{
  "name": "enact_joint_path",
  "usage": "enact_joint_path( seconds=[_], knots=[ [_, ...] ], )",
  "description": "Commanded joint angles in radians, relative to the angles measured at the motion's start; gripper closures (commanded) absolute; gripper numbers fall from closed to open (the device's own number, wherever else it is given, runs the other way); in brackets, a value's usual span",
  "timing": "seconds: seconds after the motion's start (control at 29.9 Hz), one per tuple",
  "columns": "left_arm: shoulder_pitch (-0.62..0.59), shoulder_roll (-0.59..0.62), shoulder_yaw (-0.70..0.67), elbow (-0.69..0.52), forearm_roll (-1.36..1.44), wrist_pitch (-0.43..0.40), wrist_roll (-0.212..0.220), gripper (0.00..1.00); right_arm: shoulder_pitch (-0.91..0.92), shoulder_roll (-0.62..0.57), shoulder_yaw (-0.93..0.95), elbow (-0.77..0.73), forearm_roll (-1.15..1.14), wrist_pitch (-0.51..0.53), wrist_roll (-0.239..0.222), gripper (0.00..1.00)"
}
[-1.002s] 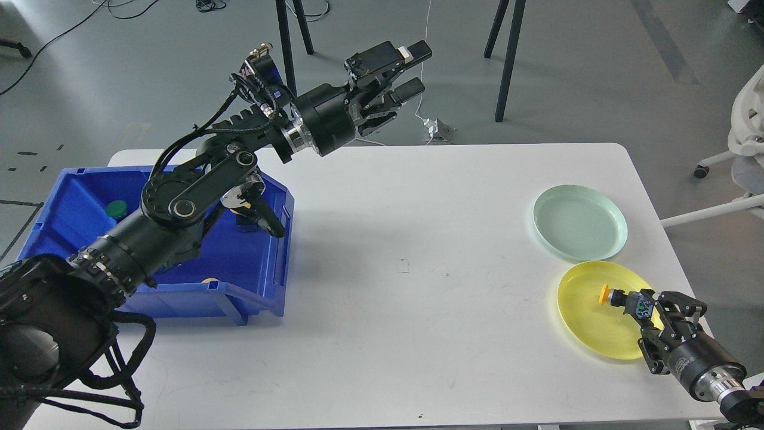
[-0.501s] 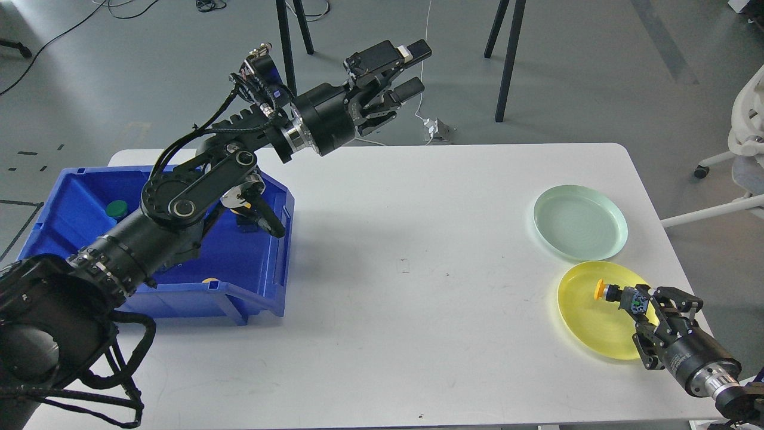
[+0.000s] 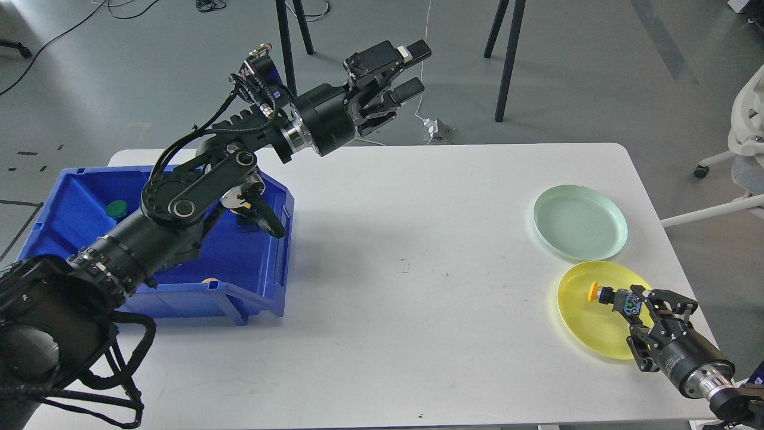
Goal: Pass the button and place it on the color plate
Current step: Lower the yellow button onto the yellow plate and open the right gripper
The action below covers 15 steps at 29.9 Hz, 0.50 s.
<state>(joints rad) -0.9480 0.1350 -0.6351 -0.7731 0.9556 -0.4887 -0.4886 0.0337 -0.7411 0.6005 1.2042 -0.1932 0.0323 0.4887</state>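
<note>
My right gripper [image 3: 634, 306] is shut on a push button [image 3: 603, 294] with an orange-yellow cap and holds it over the yellow plate [image 3: 588, 325] at the table's right front. A pale green plate [image 3: 580, 221] lies just behind the yellow one. My left gripper [image 3: 412, 71] is open and empty, raised high above the table's back edge. The blue bin [image 3: 250, 280] at the left holds a green button [image 3: 116, 208] and a yellow button [image 3: 241, 204], partly hidden by my left arm.
The white table [image 3: 406, 286] spans the view. Black stand legs [image 3: 507, 60] stand on the floor behind the table. A white chair [image 3: 746, 131] is at the far right.
My right gripper has moved a little left and away with the button, further over the yellow plate. The left arm has not moved.
</note>
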Motion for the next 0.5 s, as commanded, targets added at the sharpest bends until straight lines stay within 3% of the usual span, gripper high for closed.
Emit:
enact_joint_path(
  seconds=[0.0, 0.47],
  knots=[
    [0.0, 0.0, 0.0, 0.0, 0.0, 0.0, 0.0, 0.21, 0.0, 0.0, 0.001, 0.0, 0.0, 0.0, 0.0, 0.48],
    [0.002, 0.0, -0.003, 0.0, -0.027, 0.0, 0.0, 0.21, 0.0, -0.003, 0.025, 0.058, 0.003, 0.0, 0.0, 0.32]
  ],
)
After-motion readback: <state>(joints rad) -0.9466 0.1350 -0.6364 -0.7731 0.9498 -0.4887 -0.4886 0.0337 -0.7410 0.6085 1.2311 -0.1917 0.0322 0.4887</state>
